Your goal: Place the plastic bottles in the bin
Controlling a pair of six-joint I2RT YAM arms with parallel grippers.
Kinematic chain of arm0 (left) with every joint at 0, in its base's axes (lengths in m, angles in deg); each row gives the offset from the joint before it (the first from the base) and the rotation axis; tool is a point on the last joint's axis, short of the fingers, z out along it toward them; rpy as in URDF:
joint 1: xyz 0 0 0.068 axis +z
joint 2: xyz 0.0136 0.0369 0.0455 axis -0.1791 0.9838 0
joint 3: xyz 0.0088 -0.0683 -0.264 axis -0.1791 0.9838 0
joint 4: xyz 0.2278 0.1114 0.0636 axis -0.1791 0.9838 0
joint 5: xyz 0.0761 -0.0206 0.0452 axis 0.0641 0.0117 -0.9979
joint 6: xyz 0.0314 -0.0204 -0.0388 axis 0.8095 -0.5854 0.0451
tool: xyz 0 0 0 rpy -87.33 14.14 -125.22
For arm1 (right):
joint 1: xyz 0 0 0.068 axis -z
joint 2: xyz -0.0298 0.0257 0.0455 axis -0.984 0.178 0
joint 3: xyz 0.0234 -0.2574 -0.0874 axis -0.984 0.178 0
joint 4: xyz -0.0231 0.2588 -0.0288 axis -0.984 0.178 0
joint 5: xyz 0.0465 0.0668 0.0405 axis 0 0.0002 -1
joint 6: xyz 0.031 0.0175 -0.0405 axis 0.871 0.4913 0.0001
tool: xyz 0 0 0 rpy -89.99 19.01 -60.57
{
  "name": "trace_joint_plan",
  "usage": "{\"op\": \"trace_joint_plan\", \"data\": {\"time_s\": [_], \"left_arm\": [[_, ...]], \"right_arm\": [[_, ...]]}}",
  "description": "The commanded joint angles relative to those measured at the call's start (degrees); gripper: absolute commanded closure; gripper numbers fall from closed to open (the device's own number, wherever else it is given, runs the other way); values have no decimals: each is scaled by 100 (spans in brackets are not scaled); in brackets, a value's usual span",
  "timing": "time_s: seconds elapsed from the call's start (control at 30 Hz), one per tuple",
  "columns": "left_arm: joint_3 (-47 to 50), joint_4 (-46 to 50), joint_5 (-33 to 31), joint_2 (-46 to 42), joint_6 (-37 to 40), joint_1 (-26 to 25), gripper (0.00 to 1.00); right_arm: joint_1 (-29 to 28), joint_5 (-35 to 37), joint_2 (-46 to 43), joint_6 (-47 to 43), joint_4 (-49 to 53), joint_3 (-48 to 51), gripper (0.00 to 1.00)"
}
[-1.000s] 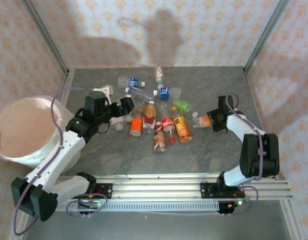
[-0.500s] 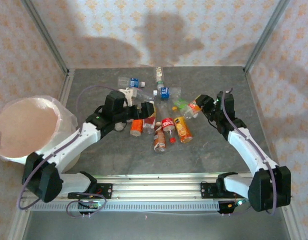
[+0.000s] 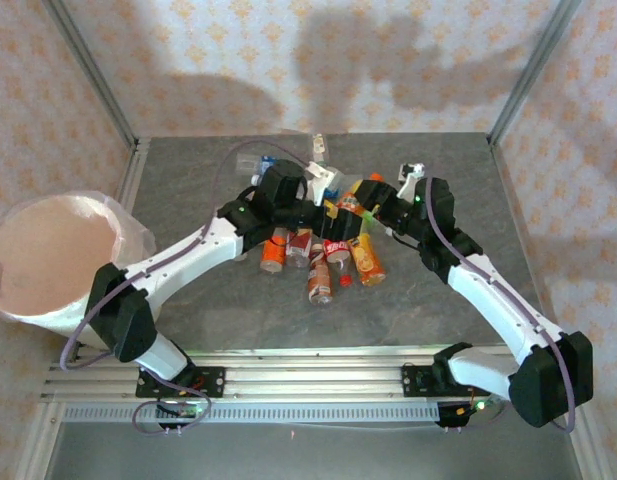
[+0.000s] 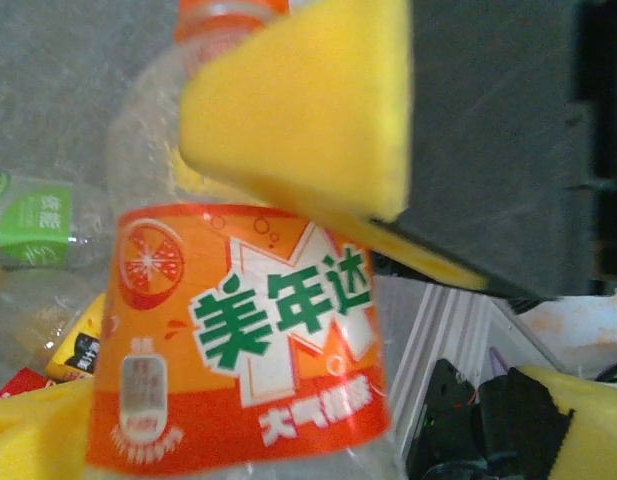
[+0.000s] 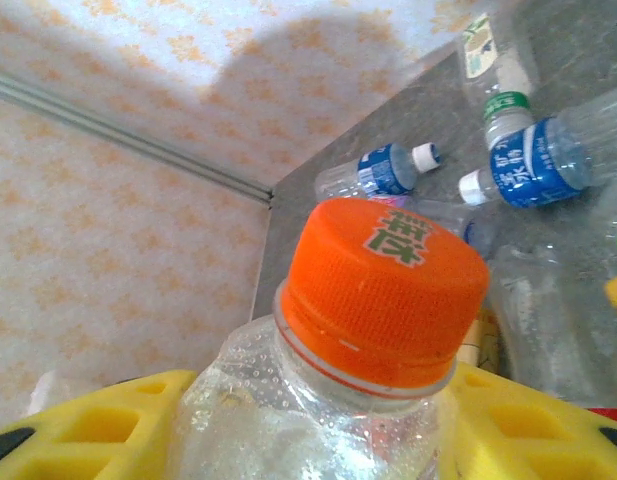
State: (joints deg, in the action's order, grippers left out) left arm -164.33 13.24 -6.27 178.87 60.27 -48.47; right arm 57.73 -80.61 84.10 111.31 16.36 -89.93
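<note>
While both arms stretch over the middle of the table (image 3: 438, 310), the right tool (image 3: 378, 207) grips an orange-capped bottle (image 5: 380, 290) by its neck, its yellow pads (image 5: 98, 430) pressed against either side of the clear plastic just under the cap. From above, that bottle (image 3: 371, 184) sits in the upper centre of the frame, over the far end of the heap. The left tool (image 3: 328, 205) is just left of it with its jaws spread wide. The left wrist view looks closely at an orange-labelled bottle (image 4: 238, 330) with a yellow pad (image 4: 298, 100) across its shoulder, and a green-labelled bottle (image 4: 33, 220) lies at the left edge behind it. The other plastic bottles (image 3: 328, 255) lie in a loose cluster at the centre of the table, among them a red-labelled one (image 3: 336, 248) and two blue-labelled ones (image 5: 383, 170) at the upper right of the right wrist view. The bin (image 3: 48, 318) stands at the left edge of the frame, off the table's side, well apart from both tools, its pinkish inside lined with thin plastic.
</note>
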Motion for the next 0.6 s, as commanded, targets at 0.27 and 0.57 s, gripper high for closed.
{"op": "trace_joint_plan", "data": {"time_s": [0.27, 0.57], "left_arm": [[-219, 311, 161, 173, 174, 18, 30], [-57, 285, -690, 63, -75, 86, 44]], "right_arm": [[-50, -408, -92, 5, -254, -219, 59], [-50, 31, -243, 170, -69, -359, 20]]}}
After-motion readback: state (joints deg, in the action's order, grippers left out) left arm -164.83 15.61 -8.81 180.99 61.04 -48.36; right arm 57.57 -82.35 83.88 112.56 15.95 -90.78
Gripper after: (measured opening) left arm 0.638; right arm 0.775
